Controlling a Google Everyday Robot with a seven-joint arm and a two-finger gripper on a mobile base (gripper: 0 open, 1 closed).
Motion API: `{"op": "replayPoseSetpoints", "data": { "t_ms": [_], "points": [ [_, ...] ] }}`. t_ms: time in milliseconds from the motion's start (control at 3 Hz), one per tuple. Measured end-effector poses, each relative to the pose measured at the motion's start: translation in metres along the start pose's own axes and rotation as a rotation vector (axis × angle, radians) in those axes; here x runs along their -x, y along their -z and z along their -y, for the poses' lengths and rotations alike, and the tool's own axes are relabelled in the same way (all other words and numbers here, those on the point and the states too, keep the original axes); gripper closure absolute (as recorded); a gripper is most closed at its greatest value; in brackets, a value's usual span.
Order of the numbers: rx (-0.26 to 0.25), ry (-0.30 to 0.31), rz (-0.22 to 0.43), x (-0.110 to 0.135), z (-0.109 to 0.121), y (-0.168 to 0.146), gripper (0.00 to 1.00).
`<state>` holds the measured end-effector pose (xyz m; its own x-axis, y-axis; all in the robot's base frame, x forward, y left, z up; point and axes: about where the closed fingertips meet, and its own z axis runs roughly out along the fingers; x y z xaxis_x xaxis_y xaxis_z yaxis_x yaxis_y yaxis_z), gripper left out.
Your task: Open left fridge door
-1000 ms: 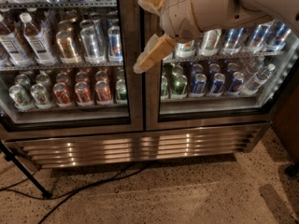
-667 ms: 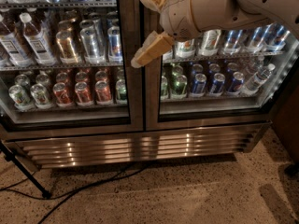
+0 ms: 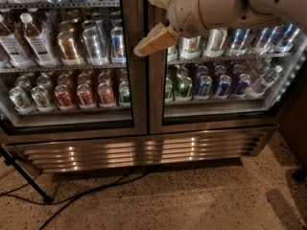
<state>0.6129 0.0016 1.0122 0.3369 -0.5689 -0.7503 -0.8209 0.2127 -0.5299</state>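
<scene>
A black cable (image 3: 91, 191) and a dark stand leg (image 3: 26, 178) lie on the speckled floor (image 3: 192, 200) in front of the fridge's steel grille (image 3: 144, 152). Higher up, the pale arm (image 3: 249, 4) reaches in from the right. Its end effector (image 3: 154, 18) is released, with its tan fingers (image 3: 154, 40) spread in front of the central seam. The left fridge door (image 3: 138, 90) sits closed, flush beside the right door (image 3: 156, 90). Behind the glass stand cans (image 3: 86, 95) and bottles (image 3: 36, 40).
</scene>
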Motion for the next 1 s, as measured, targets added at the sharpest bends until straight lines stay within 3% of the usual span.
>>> {"op": "replayPoseSetpoints", "data": {
  "t_ms": [1000],
  "points": [
    [0.035, -0.004, 0.066, 0.004, 0.018, -0.025, 0.19]
  ]
}}
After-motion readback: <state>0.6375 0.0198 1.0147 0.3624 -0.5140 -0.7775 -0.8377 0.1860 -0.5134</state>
